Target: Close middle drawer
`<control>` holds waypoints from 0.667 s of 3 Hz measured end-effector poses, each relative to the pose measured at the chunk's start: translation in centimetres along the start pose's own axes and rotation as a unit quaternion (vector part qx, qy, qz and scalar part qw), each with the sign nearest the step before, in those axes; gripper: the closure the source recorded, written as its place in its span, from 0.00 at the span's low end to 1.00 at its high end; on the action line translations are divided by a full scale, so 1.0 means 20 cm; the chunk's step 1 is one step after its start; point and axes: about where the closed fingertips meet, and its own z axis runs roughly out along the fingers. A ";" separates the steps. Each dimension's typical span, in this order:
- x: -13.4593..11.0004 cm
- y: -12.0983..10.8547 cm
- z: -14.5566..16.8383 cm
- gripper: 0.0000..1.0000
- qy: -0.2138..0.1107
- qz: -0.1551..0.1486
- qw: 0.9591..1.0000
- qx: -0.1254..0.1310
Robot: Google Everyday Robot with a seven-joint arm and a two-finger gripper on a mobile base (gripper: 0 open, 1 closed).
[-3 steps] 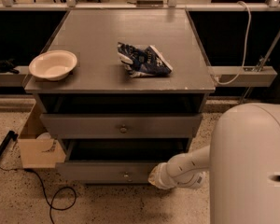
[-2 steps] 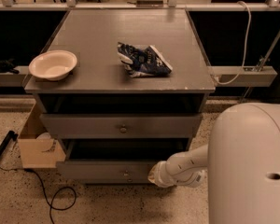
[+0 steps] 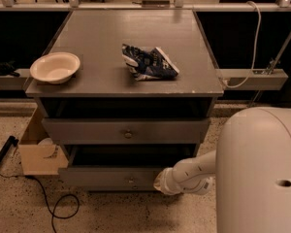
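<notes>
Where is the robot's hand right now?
The gripper sits low in the camera view, right of centre, at the right end of the front of the middle drawer, just right of its round knob.

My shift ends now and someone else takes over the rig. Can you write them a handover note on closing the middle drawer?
Gripper: low in front of the grey cabinet, at the right part of the middle drawer's front and seemingly against it, just right of the small round metal knob.
Wide grey wooden middle drawer: pulled out, with its dark inside showing above the front.
Done: the gripper is placed at the front.
Left: push the front in until it sits flush, then draw the arm back.
</notes>
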 end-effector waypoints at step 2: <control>0.00 0.00 0.00 0.05 0.000 0.000 1.000 0.000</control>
